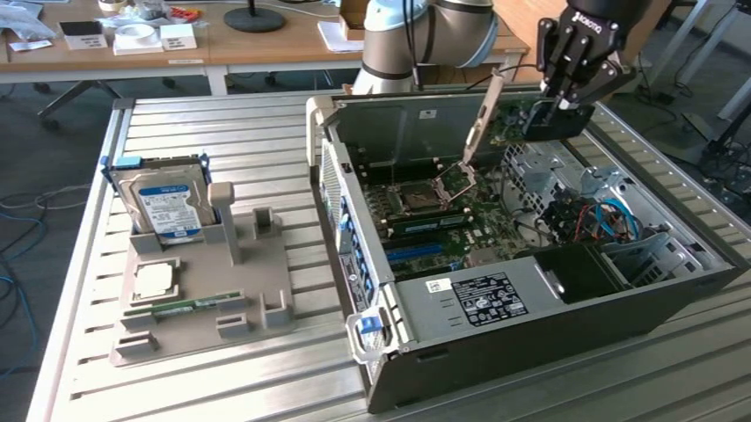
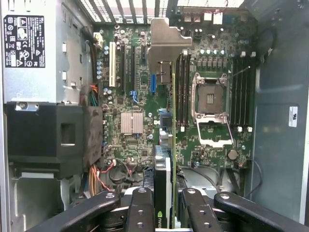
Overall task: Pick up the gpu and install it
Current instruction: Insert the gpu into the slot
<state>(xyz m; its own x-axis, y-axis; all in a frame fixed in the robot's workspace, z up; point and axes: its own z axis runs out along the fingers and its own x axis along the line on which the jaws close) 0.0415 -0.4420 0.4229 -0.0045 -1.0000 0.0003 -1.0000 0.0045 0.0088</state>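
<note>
My gripper [image 1: 564, 104] hangs over the far end of the open computer case [image 1: 388, 387], shut on the gpu [image 1: 547, 123]. The card hangs edge-down, with its dark face and pale metal bracket [image 1: 481, 119] showing in the exterior view. In the wrist view the gpu [image 2: 162, 180] runs edge-on between the black fingers [image 2: 140, 209], and its bracket [image 2: 166, 41] points at the case's rear wall. It floats above the green motherboard [image 2: 145, 140], near the blue expansion slot [image 2: 153, 83], without touching it.
Inside the case are an open CPU socket [image 2: 211, 99], RAM sticks [image 2: 182, 87], a silver power supply [image 1: 499, 294] and drive bays with cables [image 1: 599, 220]. On the exterior view's left, a grey holder [image 1: 252, 264] carries a hard drive [image 1: 164, 204], a CPU chip [image 1: 155, 280] and a RAM stick [image 1: 188, 308].
</note>
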